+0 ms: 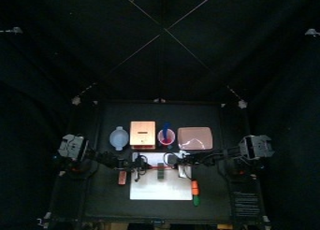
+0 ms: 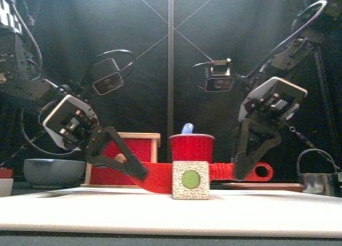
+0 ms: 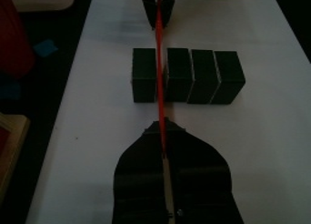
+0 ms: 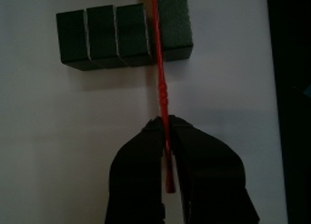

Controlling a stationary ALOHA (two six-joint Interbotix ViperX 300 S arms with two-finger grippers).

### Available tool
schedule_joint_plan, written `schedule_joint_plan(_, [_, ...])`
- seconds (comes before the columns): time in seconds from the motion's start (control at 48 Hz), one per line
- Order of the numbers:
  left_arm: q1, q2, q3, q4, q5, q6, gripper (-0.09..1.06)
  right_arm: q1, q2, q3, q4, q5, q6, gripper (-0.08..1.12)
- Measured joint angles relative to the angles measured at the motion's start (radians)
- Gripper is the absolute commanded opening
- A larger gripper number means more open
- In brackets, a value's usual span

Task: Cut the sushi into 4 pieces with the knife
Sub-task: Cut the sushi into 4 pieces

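Pinching opposite ends of a thin red toy knife (image 3: pixel 159 73), my left gripper (image 3: pixel 162 129) and right gripper (image 4: pixel 163 126) hold it across the dark green blocky sushi roll (image 3: pixel 202 76).

Backdrop: black curtain (image 1: pixel 75 37) fills the upper half and both side edges of the top view | Furniture: small black table (image 1: pixel 212 117) at lower centre | Light: brightest on the tabletop, all around it dim | Front view: curtain dark behind everything.
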Motion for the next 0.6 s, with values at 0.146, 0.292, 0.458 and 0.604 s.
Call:
schedule_joint_plan(0.146, [-0.002, 0.005, -0.005, -0.014, -0.002, 0.008, 0.18, 0.000, 0.003, 0.000, 0.003, -0.002, -0.002, 0.06])
schedule_joint_plan(0.292, [0.003, 0.005, -0.006, -0.015, 0.000, 0.037, 0.18, -0.006, 0.002, 0.002, -0.002, -0.002, -0.002, 0.06])
schedule_joint_plan(0.458, [0.029, -0.008, -0.012, -0.015, 0.008, 0.092, 0.18, -0.034, -0.009, 0.005, -0.017, -0.002, -0.002, 0.06])
schedule_joint_plan(0.604, [0.058, -0.037, -0.021, -0.015, 0.046, 0.132, 0.18, -0.061, -0.020, 0.006, -0.038, 0.002, -0.003, 0.06])
